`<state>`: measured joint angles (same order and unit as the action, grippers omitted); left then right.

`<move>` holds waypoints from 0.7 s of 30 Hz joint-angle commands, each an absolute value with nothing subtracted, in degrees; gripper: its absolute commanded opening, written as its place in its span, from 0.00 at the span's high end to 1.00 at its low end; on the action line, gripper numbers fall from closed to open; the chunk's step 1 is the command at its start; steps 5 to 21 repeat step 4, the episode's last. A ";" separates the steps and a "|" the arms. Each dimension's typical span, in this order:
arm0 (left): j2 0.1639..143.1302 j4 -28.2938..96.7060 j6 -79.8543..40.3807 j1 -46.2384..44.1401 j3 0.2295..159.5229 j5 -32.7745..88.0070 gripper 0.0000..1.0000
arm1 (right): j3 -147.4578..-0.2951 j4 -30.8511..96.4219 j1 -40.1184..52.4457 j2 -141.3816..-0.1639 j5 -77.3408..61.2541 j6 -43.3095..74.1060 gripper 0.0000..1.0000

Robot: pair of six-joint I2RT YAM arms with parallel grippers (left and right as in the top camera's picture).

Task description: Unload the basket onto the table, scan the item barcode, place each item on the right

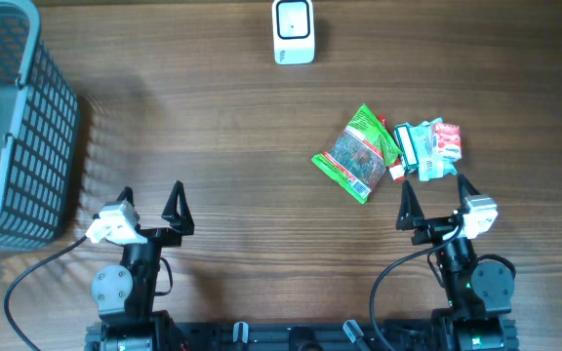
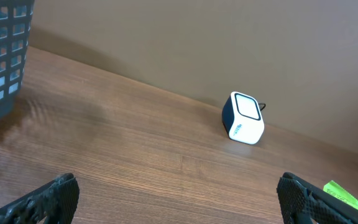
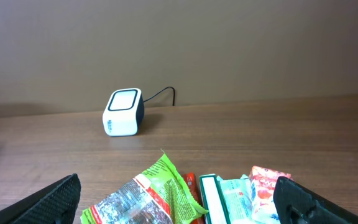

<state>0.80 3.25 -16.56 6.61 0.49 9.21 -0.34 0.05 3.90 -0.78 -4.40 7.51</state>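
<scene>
Green pkt (image 1: 357, 153) – see-through middle, white label; lies flat.

No wording can be read anywhere. The white box-shaped plastic scanner (image 2: 244, 118) bears a small dark mark on its front, too small to tell. Print on the crinkled green plastic snack packet (image 1: 357, 153) is blurred.

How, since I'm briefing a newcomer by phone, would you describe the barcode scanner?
Start at the far edge of the wooden table. The scanner stands there alone, beyond the snack packets: a small white box with a dark side and a cable, not a flat colourful wrapper.
</scene>
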 commanded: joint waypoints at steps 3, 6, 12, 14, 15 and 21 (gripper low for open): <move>0.27 3.68 -15.18 6.87 0.34 8.43 0.00 | -0.30 -0.10 3.62 -0.27 -3.42 7.53 0.00; 0.27 3.68 -15.18 6.87 0.34 8.43 0.00 | -0.30 -0.10 3.62 -0.27 -3.40 7.55 0.00; 0.27 3.68 -15.18 6.87 0.34 8.43 0.00 | -0.30 -0.10 3.62 -0.27 -3.40 7.55 0.00; 0.27 3.68 -15.18 6.87 0.34 8.43 0.00 | -0.30 -0.10 3.62 -0.27 -3.40 7.55 0.00; 0.27 3.68 -15.18 6.87 0.34 8.43 0.00 | -0.30 -0.10 3.62 -0.27 -3.40 7.55 0.00; 0.27 3.68 -15.18 6.87 0.34 8.43 0.00 | -0.30 -0.10 3.62 -0.27 -3.40 7.55 0.00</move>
